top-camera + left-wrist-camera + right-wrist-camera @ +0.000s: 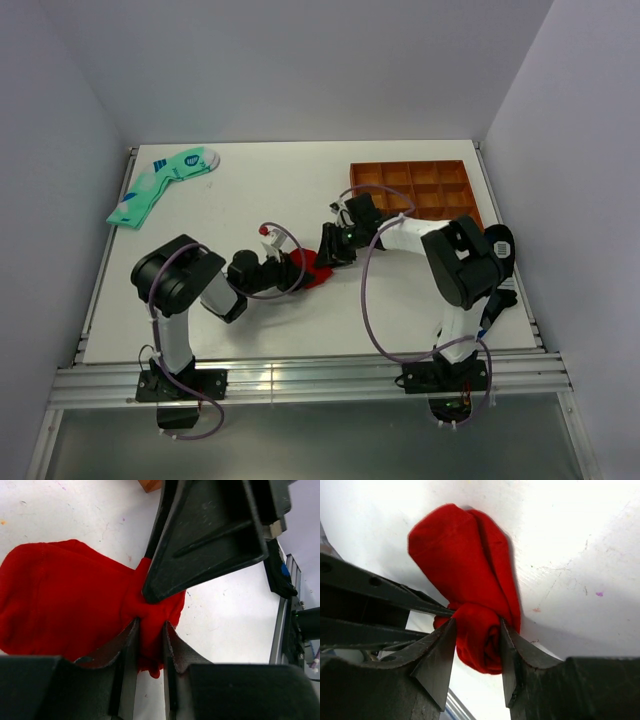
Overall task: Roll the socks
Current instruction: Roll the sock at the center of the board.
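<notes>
Top external: the socks (315, 272) are a small bright red bundle near the centre of the white table (250, 330), a touch toward 6 o'clock, mostly covered by the two claws meeting over them. The compartmented brown tray (410, 165) sits well apart at 2 o'clock and a mint-green sock with blue marks (160, 187) well apart at 10 o'clock. Left wrist: the fabric is soft, plain red and lightly creased. A broad flat lobe spreads toward 9 o'clock and narrows to a gathered waist at the pinch. The left gripper (150, 640) is at a narrow gap, clamped on that waist, with red cloth filling the slot between its fingers (127, 650) and a short tail of cloth hanging past them toward 6 o'clock. One finger of the other claw crosses over the top from 1 o'clock, its tip touching the same gathered spot. Right wrist: one end is wound into a tight roll, seen end-on. The right gripper (479, 630) is partly open and straddles that roll, both inner faces against the fabric, and it is opening to let go of the rolled end. Here the long axis runs from the roll at 6 o'clock up to the loose folded end at 11 o'clock. In the left wrist view the axis runs roughly 9 to 3 o'clock. In the top view it is too covered to tell.
</notes>
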Controlling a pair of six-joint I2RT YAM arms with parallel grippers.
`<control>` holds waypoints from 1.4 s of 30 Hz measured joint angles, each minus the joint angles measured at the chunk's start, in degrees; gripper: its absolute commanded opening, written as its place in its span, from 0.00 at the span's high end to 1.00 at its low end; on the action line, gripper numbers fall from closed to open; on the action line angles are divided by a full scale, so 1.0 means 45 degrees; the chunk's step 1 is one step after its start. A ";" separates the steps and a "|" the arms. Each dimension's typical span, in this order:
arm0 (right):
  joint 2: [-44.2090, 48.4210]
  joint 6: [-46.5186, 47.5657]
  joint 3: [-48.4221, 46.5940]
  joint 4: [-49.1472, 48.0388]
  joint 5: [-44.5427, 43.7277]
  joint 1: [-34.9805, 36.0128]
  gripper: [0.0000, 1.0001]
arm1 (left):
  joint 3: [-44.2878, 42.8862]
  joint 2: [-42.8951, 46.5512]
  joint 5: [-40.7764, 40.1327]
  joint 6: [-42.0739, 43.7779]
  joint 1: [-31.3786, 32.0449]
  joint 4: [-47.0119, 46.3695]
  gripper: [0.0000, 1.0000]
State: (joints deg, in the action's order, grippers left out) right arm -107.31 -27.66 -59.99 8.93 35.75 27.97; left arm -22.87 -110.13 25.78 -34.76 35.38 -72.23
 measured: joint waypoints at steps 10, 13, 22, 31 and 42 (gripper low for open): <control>0.1685 -0.0831 0.1851 -0.3138 -0.0214 -0.0680 0.51 | -0.0058 -0.0044 0.0563 -0.0860 -0.0374 0.0243 1.00; 0.2030 -0.0986 0.2244 -0.4197 -0.0238 -0.0777 0.51 | -0.0151 0.0097 0.0753 -0.1127 -0.0486 0.0651 1.00; 0.2356 -0.1379 0.4284 -0.7883 0.0461 -0.0806 0.50 | -0.0583 0.0296 0.1865 -0.2268 -0.1030 0.2186 1.00; 0.2404 -0.1423 0.5659 -1.0686 0.1093 -0.0806 0.50 | -0.0578 0.0461 0.3614 -0.3269 -0.1642 0.3332 1.00; 0.1870 -0.1724 0.6790 -1.5174 0.3104 -0.0316 0.48 | -0.0510 0.0568 0.4911 -0.3861 -0.2030 0.4522 1.00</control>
State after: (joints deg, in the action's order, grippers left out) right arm -98.89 -35.42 -29.43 -59.35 49.71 26.55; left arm -25.17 -107.57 47.88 -52.14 26.24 -51.88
